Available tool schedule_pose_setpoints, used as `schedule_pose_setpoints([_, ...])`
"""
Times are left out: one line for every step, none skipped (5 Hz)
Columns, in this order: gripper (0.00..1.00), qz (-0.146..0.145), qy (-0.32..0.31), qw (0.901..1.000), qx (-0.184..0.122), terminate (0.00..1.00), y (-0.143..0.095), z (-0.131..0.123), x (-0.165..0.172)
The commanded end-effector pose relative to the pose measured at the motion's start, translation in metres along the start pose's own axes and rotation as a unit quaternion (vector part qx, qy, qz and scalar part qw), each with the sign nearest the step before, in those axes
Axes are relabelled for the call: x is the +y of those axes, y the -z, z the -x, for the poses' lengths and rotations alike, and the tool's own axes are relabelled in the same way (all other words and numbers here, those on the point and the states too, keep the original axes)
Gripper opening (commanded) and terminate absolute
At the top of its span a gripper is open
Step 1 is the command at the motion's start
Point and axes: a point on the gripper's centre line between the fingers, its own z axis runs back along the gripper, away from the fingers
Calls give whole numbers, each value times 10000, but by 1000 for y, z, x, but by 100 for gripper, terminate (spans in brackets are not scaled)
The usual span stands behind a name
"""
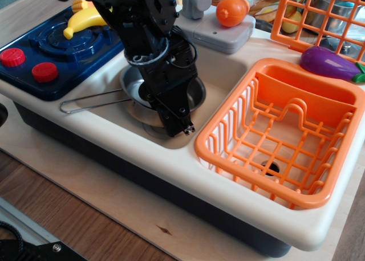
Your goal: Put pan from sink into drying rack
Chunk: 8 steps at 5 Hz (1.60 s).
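My tool (178, 126) reaches down into the sink (228, 73) at the near rim of the pan (197, 93); whether it pinches the rim I cannot tell. The pan sits in the sink, handle pointing left. The drying rack (228, 137) stands right, purple eggplant (329, 63) beyond.

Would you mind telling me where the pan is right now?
The pan sits in the sink, left of the drying rack and partly hidden under the gripper; its wire handle pokes out left over the sink's edge, below the blue stove.
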Motion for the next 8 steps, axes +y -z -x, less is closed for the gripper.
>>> schedule_pose_setpoints([0,-563,-23,9984,86,0,-36,-19,-6])
schedule_pose_setpoints([0,-1065,-88,9937,330,0,-69,-26,-19])
schedule_pose_setpoints([0,-1141,-295,9919,470,0,-90,-32,-29])
schedule_pose_setpoints([0,-971,-289,9949,41,0,-94,-42,-48])
schedule_pose_setpoints([0,-736,-472,9957,-322,0,-89,-61,-81])
schedule_pose_setpoints([0,-614,-606,9950,-501,0,-85,-77,-110])
schedule_pose_setpoints([0,-608,-823,9921,-732,0,-72,-89,-140])
schedule_pose_setpoints([0,-541,-885,9903,-930,0,-62,-98,-152])
